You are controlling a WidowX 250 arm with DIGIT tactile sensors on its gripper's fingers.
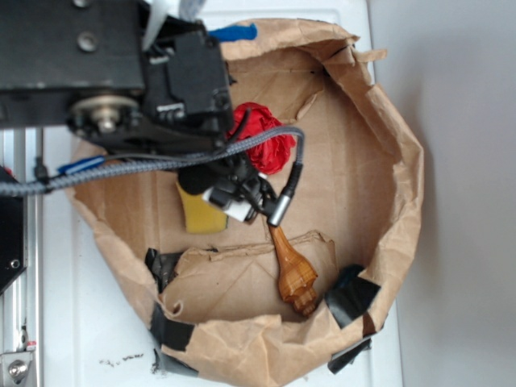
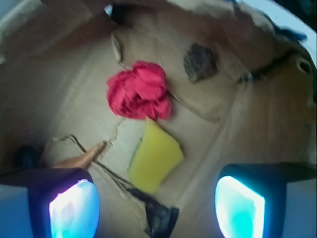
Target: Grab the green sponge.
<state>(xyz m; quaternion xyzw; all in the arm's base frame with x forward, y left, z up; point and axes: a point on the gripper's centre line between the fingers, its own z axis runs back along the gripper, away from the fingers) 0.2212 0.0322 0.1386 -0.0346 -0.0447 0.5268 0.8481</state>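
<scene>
While the arm half-hides the sponge (image 1: 201,216) from outside, the wrist view shows it whole (image 2: 154,157), below the spread, empty end effector (image 2: 156,203).

Sponge (image 2: 154,157) lies in the paper basin (image 2: 59,89), beside the cloth ball (image 2: 140,90).

Lab: taped paper bin (image 1: 403,201), robot rig.

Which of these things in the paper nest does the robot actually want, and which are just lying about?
For the job:
- green sponge, yellow with a thin green edge
- pincer, open above it, holding nothing

Just lying about:
- red cloth ball, touching the sponge's corner
- brown seashell
- brown paper walls
- black tape
</scene>
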